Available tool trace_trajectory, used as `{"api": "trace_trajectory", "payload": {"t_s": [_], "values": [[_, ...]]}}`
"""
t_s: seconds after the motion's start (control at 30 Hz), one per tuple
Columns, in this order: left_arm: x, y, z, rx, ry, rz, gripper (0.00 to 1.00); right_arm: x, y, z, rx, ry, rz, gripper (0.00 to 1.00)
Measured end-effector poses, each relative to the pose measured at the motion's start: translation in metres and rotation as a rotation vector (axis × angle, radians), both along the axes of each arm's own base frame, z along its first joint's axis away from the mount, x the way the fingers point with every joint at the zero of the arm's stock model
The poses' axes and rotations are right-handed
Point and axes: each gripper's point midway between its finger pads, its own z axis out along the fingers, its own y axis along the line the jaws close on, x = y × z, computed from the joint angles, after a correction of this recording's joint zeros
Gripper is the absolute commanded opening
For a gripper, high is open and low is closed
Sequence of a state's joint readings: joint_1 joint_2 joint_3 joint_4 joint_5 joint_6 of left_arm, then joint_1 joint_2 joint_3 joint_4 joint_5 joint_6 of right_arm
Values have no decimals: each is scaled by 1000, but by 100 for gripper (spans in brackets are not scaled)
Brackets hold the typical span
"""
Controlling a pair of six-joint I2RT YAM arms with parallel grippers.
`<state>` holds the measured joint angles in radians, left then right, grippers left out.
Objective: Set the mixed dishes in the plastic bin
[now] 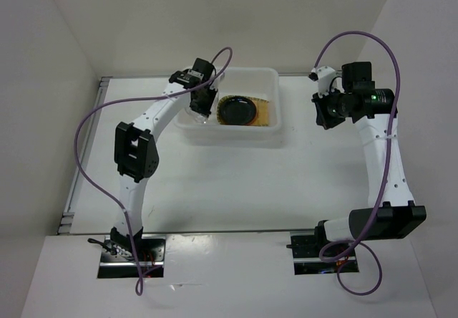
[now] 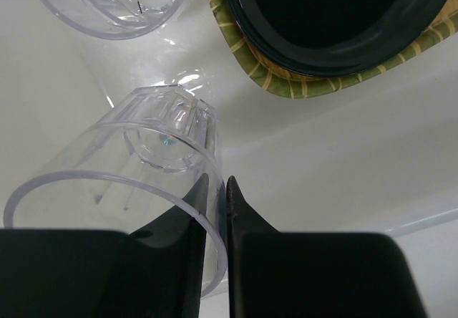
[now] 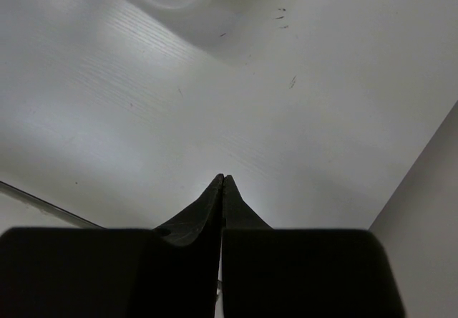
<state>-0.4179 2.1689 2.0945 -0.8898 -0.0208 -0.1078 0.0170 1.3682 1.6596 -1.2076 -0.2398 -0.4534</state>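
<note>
Left gripper (image 2: 223, 189) nearly closed, pinching the wall of clear cup (image 2: 136, 153) at its rim, one finger inside. Cup is in plastic bin (image 1: 229, 133), mouth toward the wrist, base pointing away, axis tilted; floor contact unclear. Second cup (image 2: 107, 3) cut off at frame top. Black plate (image 2: 322, 10) covers most of bamboo tray (image 2: 286, 85). Right gripper (image 3: 222, 182) closed, empty, over table (image 3: 143, 117).

nearer cup (image 2: 122, 182): clear plastic, smooth, glossy, faceted base
second cup (image 2: 107, 3): same clear glossy plastic
round plate (image 2: 322, 10): black, high gloss
tray (image 2: 286, 82): woven bamboo, tan, green rim, matt, ribbed texture
bin (image 2: 329, 153): white translucent plastic, smooth, satin
table (image 3: 143, 103): white, matt, finely lined
left gripper (image 2: 224, 183): fingers black, matt, smooth
</note>
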Motion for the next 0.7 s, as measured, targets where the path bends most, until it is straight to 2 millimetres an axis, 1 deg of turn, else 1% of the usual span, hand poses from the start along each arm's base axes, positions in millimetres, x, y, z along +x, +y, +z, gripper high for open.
{"api": "trace_trajectory", "payload": {"t_s": [0.07,0.1,0.13,0.17,0.2,0.23,0.27,0.3,0.33,0.37,0.4,0.43,0.5,0.53,0.57,0.63,0.7], "values": [[0,0,-7,6,14,0,0,0,0,0,2,0,1,4],[1,0,-12,10,22,0,0,0,1,0,3,0,2,9],[1,0,-19,15,35,0,4,0,1,0,4,0,1,13],[2,-1,-26,20,46,0,7,0,1,0,5,0,0,17],[2,-1,-34,27,59,-1,14,0,1,0,6,1,-1,24],[3,-1,-42,34,74,0,21,0,1,0,7,1,-2,28],[3,-1,-49,40,86,2,26,0,1,0,8,2,-3,34],[2,-1,-56,48,97,0,28,0,1,0,9,2,-4,44],[2,-1,-61,56,107,3,35,0,1,0,8,2,-3,50],[3,-1,-63,59,109,3,45,0,1,0,9,2,-3,58],[5,0,-63,66,105,9,68,0,1,0,9,1,-2,67],[8,1,-60,71,90,14,77,0,1,0,10,2,-2,79],[18,2,-47,75,49,45,88,0,1,0,7,0,3,89],[24,2,-39,72,22,60,96,0,1,0,7,0,3,96],[31,2,-28,68,-12,78,99,0,1,0,7,0,2,99],[42,3,-7,53,-77,122,99,0,1,0,6,1,-5,99],[49,3,17,34,-134,155,99,1,-2,0,-1,0,-21,99]]}}
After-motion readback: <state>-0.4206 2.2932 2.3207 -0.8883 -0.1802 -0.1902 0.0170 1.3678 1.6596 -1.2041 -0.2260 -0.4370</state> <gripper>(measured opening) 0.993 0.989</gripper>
